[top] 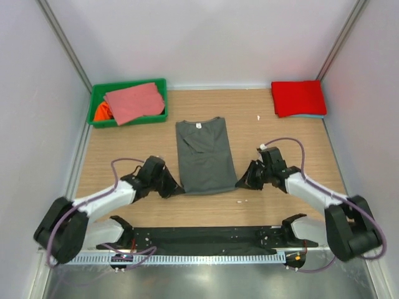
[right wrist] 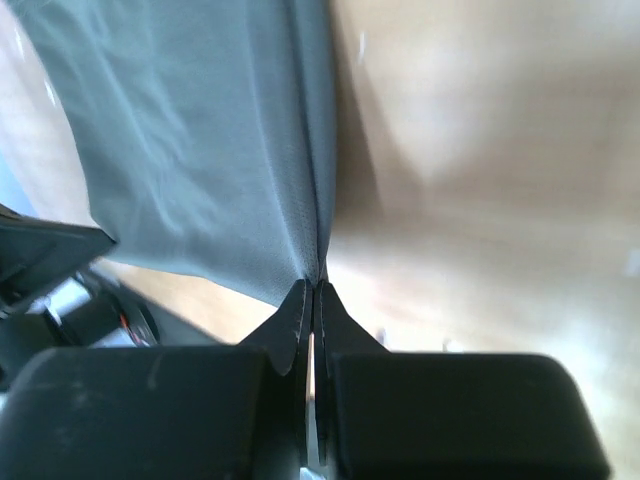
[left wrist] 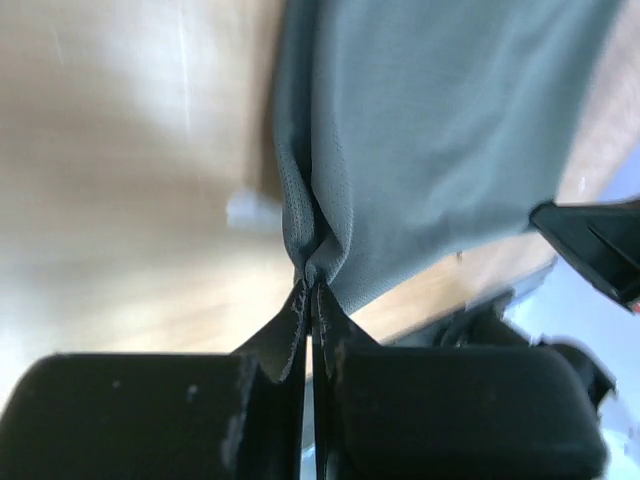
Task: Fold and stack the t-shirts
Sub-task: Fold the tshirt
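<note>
Hem corners of the dark grey t-shirt (top: 202, 159) are pinched, one by each arm. The left claw (top: 179, 187) is closed tight on the near left corner, and the right claw (top: 239, 182) is closed tight on the near right one. The shirt lies flat in the middle of the counter (top: 124, 149), sleeves folded in, white neck label at its far end. In the far right corner a folded red t-shirt (top: 298, 96) sits on a light-blue one (top: 312, 116). Far left, a green bin (top: 143, 121) holds a salmon-pink shirt (top: 134, 101) and an orange shirt (top: 101, 112).
</note>
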Available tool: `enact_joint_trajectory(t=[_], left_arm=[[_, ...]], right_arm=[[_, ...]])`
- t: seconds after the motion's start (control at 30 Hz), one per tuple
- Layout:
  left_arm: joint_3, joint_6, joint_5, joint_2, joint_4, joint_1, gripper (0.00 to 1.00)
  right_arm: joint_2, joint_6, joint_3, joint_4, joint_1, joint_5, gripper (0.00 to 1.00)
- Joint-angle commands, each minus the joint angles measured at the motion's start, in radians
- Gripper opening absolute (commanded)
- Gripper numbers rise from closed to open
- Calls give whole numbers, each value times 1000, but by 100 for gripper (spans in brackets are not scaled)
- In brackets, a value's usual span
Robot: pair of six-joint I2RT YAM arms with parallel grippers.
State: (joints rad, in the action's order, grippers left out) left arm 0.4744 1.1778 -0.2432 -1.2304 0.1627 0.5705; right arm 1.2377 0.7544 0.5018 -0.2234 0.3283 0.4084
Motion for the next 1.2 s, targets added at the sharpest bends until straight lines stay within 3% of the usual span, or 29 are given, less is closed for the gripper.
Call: enact_joint_trajectory(t=[0.0, 0.17, 0.23, 0.43, 0.57, 0.87, 1.17], left_arm=[[-62, 65, 93, 191, 141, 64, 0], [-169, 204, 154, 500, 261, 181, 0], [-184, 242, 174, 552, 300, 247, 0], [-140, 324, 232, 585, 369, 415, 0], [-59, 327, 236, 565, 422, 465, 0], [144, 260, 346, 529, 598, 459, 0], [390, 24, 248, 333, 643, 258, 0]], right_arm=[[-173, -12, -86, -183, 40, -13, 2], [-449, 69, -178, -324, 90, -8, 2], [-512, 98, -204, -378, 109, -10, 2], [-647, 149, -204, -504, 155, -3, 2], [-690, 161, -167, -568, 155, 20, 2], [-594, 146, -20, -562, 155, 93, 1], [-281, 39, 228, -530, 114, 162, 1]])
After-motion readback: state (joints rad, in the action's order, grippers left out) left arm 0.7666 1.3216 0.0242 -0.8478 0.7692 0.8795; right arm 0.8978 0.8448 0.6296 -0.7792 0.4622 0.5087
